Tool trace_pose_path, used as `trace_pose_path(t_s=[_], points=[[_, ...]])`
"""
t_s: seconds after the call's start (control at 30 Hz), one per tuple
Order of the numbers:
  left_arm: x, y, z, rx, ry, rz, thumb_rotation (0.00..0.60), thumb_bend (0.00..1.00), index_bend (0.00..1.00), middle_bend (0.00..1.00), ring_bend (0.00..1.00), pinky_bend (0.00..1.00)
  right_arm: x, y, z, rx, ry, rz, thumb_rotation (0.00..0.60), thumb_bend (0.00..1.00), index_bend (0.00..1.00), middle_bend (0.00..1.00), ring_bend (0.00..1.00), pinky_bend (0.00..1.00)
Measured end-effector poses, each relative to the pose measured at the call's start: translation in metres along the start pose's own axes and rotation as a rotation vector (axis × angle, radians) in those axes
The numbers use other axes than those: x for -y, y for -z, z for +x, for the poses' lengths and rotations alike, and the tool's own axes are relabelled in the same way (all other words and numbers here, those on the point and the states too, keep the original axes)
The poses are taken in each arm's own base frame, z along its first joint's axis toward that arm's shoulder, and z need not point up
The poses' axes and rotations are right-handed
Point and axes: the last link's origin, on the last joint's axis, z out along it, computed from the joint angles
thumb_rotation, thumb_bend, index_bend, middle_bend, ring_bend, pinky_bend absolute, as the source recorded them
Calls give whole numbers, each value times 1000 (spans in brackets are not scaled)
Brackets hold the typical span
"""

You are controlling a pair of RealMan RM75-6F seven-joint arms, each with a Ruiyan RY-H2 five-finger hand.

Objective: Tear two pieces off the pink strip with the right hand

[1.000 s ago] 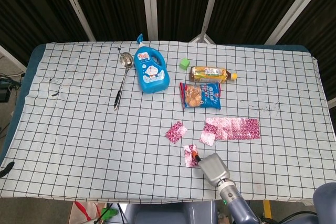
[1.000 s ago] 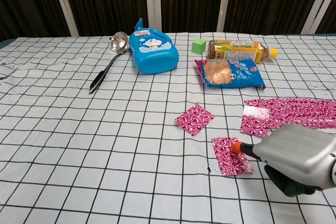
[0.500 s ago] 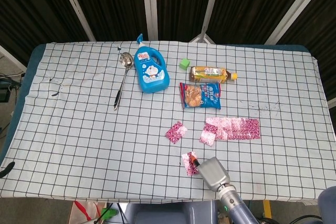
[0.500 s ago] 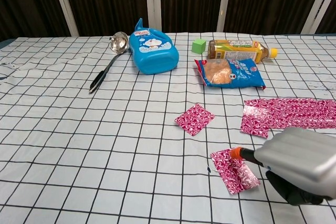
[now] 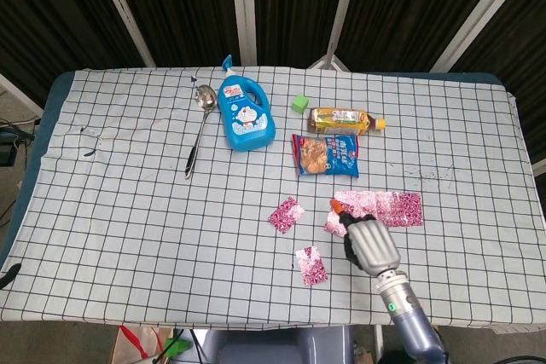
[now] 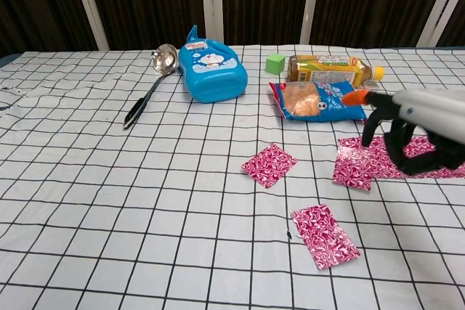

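Since releasing the second piece [image 6: 325, 236], your right hand [image 6: 410, 132] has lifted, open and empty, above the strip [image 6: 392, 158] at its 6 o'clock; both tears look done, so withdraw cleanly.

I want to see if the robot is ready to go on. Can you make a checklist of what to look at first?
1. Two torn pieces lying loose on the cloth: ok. One pink piece sits by itself, and a second pink piece lies nearer the front edge.
2. Right hand holds nothing: ok. Its fingers are apart and curl down above the strip.
3. Pink strip lies flat within reach: ok.
4. End section of the strip already torn off: cannot tell.
5. Snack bag out of the hand's way: ok, it lies behind the strip.
6. Left hand: cannot tell, neither view shows it.
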Motion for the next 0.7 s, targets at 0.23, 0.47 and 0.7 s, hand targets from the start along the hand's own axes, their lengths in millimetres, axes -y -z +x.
trace_pose_path(t_s=[0.23, 0.47, 0.7], points=[[-2, 2, 0, 5, -1, -8, 600, 276, 161, 0, 0, 84, -67, 37, 31, -138, 25, -39, 600, 588, 0, 138, 226, 151], [-1, 5, 1, 0, -8, -2, 600, 276, 161, 0, 0, 84, -120, 100, 35, -125, 99, -103, 600, 566, 0, 128, 196, 140], [-3, 7, -1, 7, -17, -8, 600, 276, 162, 0, 0, 84, -146, 133, 46, -176, 154, -131, 600, 564, 0, 122, 188, 141]])
